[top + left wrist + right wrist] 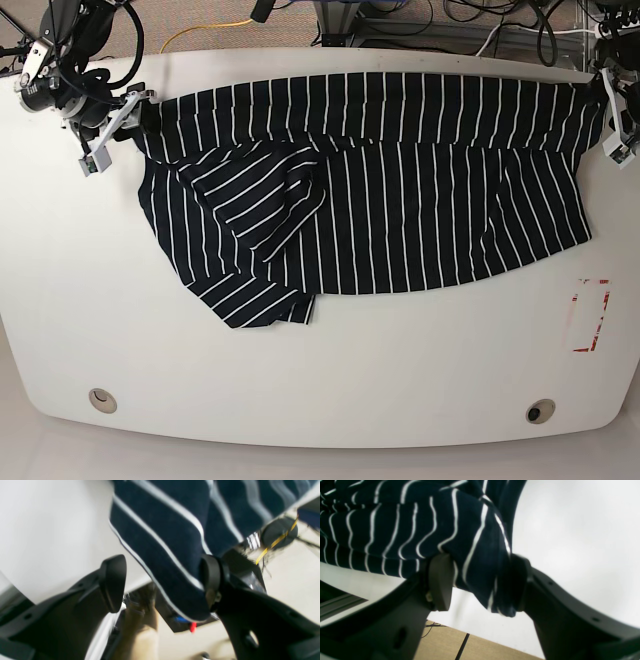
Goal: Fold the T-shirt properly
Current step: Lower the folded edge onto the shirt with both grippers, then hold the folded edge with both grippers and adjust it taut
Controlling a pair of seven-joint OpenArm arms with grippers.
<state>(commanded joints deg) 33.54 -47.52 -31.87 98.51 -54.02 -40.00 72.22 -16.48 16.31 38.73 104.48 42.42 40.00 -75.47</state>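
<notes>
The T-shirt [400, 190] is navy, perhaps black, with thin white stripes; the table [300, 380] is white.

A white table [330, 390] with rounded corners fills the base view. Two small round fittings sit near its front edge, one at the left [100, 399] and one at the right [540, 411]. A red-and-white rectangular marking [589, 316] lies near the table's right edge. Beyond the far edge, a yellow cable [205, 29] and a tangle of dark cables [440, 20] run across the floor.
</notes>
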